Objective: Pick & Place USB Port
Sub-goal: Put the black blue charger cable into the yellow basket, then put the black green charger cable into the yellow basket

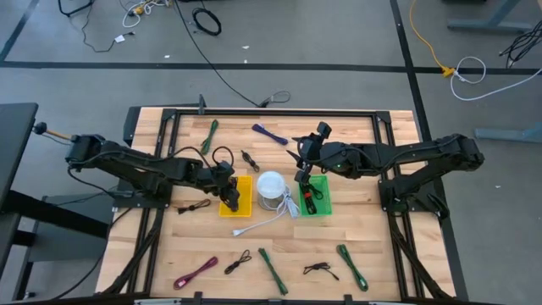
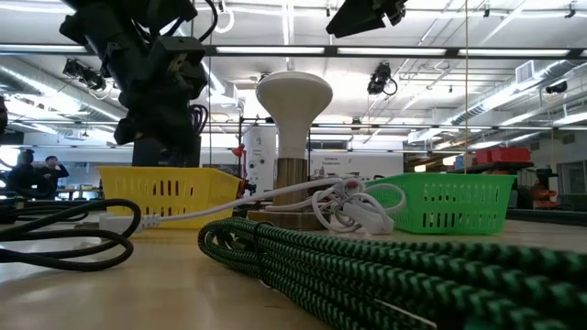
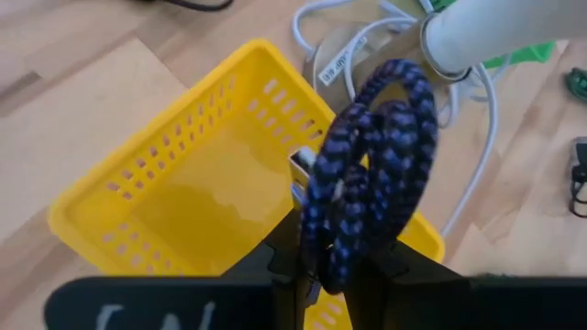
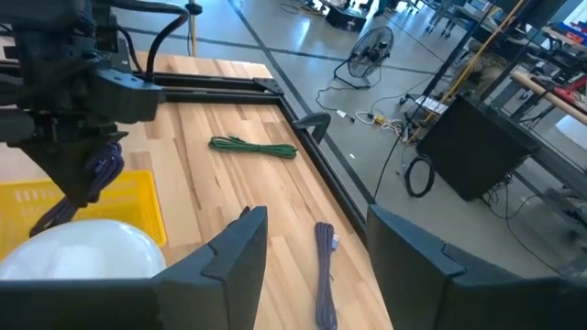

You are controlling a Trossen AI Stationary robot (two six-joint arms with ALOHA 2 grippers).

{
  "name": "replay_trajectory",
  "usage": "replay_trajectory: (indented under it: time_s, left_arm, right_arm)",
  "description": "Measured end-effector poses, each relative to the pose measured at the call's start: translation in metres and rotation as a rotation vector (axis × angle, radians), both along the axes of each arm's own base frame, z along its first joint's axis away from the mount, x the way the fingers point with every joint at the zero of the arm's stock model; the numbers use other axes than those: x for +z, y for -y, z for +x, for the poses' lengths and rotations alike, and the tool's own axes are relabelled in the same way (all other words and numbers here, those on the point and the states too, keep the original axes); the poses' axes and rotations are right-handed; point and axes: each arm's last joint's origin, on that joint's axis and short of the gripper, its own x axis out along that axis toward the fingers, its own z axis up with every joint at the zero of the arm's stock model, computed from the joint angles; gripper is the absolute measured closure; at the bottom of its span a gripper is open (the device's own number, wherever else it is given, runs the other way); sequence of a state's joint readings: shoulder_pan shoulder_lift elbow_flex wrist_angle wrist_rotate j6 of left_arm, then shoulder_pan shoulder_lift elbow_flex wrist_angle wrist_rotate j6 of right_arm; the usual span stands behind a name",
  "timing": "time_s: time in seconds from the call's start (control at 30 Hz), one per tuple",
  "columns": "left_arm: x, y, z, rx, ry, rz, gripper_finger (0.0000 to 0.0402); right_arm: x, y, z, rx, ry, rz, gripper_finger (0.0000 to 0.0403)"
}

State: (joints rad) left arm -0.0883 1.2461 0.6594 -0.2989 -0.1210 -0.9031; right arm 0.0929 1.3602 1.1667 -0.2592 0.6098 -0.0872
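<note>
Left tool (image 3: 332, 266) grips a blue cable bundle (image 3: 371, 174) above the yellow basket's rim (image 3: 138, 156); right tool (image 4: 316, 243) stands open

A white mushroom-shaped stand (image 1: 271, 186) is standing on the wooden table (image 1: 373, 246), just right of the left claw (image 1: 230, 197) and between it and the right claw (image 1: 302, 175). A white cord (image 1: 269, 222) is trailing from its base. Two people (image 2: 37, 171) are showing far behind the left claw, and a floor fan (image 4: 371, 46) is standing well beyond the right claw.
</note>
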Motion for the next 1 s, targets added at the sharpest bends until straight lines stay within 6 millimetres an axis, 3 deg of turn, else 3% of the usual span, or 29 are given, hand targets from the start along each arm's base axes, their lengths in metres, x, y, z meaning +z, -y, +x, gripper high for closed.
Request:
replay_trajectory:
  time_s: [0.43, 0.77, 1.0]
  left_arm:
    - [0.0, 0.001, -0.001, -0.03, -0.012, 0.019, 0.0335]
    - [0.0, 0.002, -0.001, -0.052, -0.011, 0.006, 0.0242]
    - [0.016, -0.004, 0.002, -0.11, 0.021, 0.102, 0.0225]
  right_arm:
    - [-0.001, 0.0, 0.0, 0.0, -0.007, -0.001, 0.0214]
    - [-0.007, 0.0, -0.001, -0.001, -0.03, -0.003, 0.0214]
    - [-0.018, 0.004, -0.002, -0.021, -0.047, 0.008, 0.0214]
